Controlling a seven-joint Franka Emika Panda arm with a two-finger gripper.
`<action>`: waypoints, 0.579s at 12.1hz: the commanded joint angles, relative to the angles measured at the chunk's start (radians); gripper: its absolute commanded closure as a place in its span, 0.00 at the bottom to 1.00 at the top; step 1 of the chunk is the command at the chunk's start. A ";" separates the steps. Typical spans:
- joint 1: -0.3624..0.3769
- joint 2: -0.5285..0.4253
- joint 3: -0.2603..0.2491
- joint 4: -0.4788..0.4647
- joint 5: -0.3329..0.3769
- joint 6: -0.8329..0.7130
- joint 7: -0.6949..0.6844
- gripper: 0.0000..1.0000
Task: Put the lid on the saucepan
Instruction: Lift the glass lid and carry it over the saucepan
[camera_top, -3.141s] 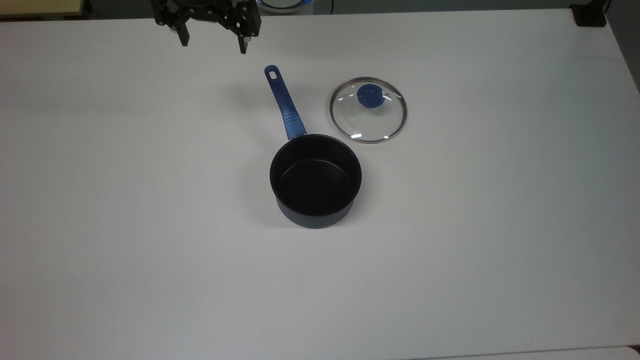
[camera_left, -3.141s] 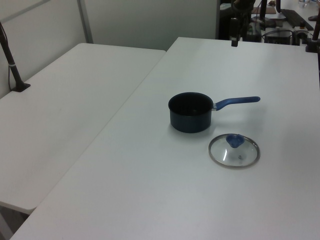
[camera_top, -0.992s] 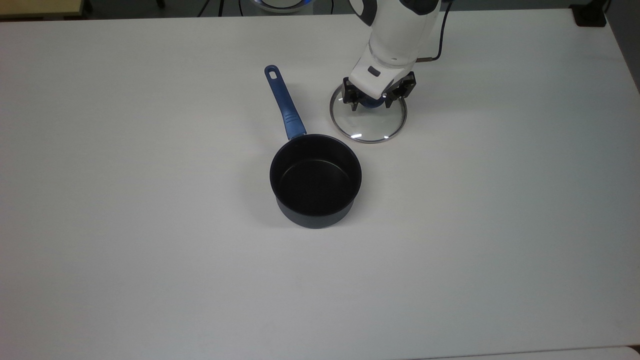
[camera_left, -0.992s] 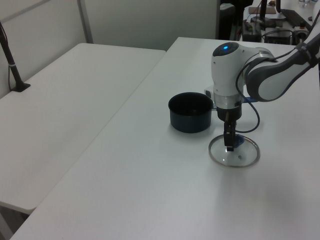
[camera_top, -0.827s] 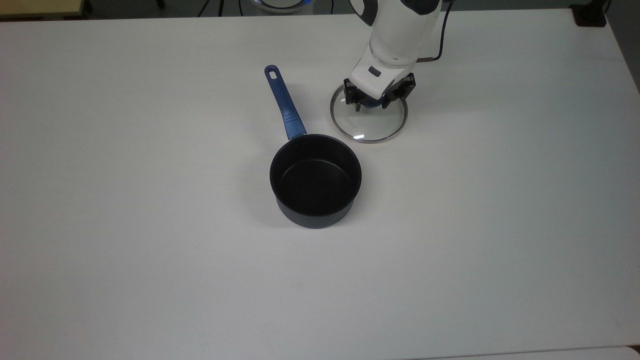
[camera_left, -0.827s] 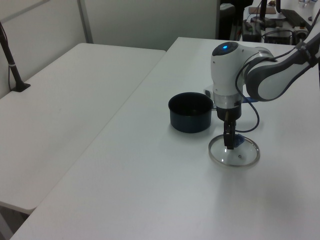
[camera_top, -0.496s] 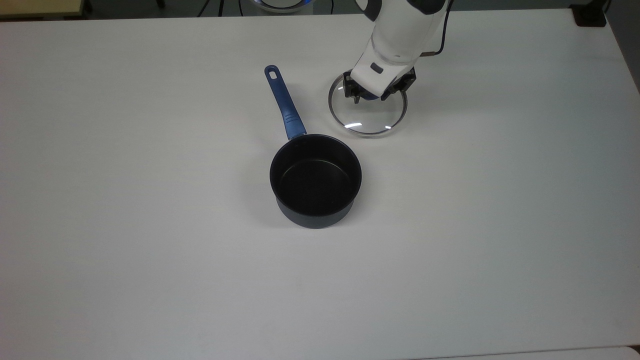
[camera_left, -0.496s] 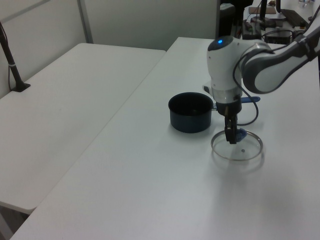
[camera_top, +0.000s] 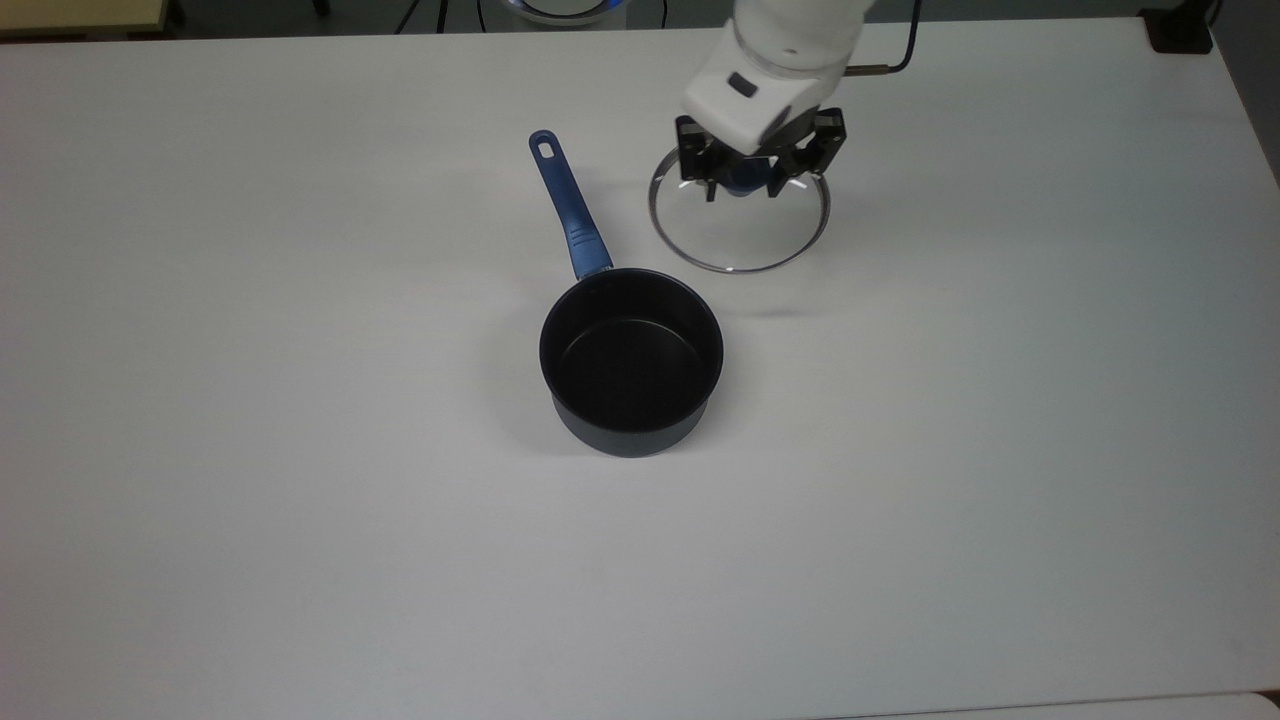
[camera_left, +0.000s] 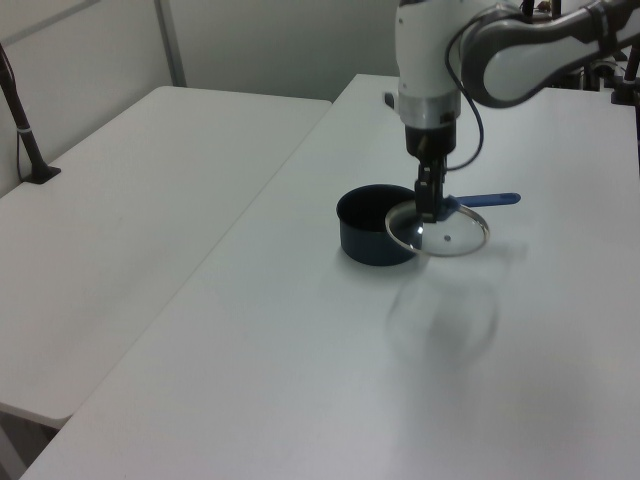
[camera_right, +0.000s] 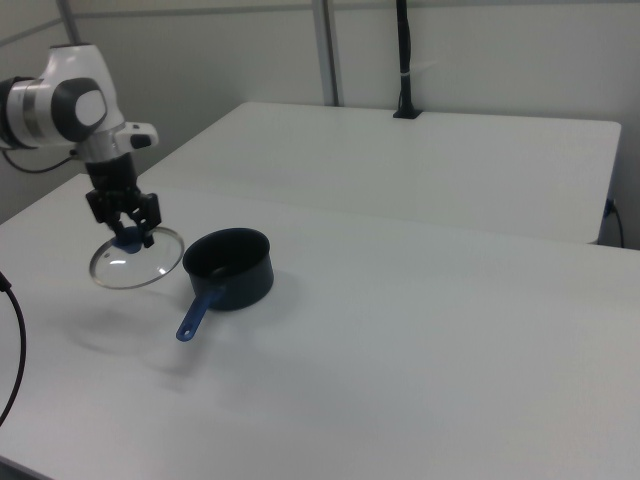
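Glass lid (camera_top: 738, 222) is hanging above the table (camera_top: 300, 500), the gripper (camera_top: 745, 185) pinching its blue knob, right of the saucepan (camera_top: 631, 358) in the top view; carrying across and seating remain.

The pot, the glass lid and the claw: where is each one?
pot (camera_top: 630, 365), top view, dark inside floor.
glass lid (camera_top: 745, 235), top view, clear glass.
claw (camera_top: 748, 185), top view, between its fingertips, at the knob.
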 joint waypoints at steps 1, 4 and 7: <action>-0.063 0.046 -0.003 0.094 0.011 -0.034 -0.033 0.55; -0.126 0.165 -0.003 0.207 0.010 -0.034 -0.033 0.55; -0.158 0.215 -0.003 0.274 0.008 -0.023 -0.029 0.55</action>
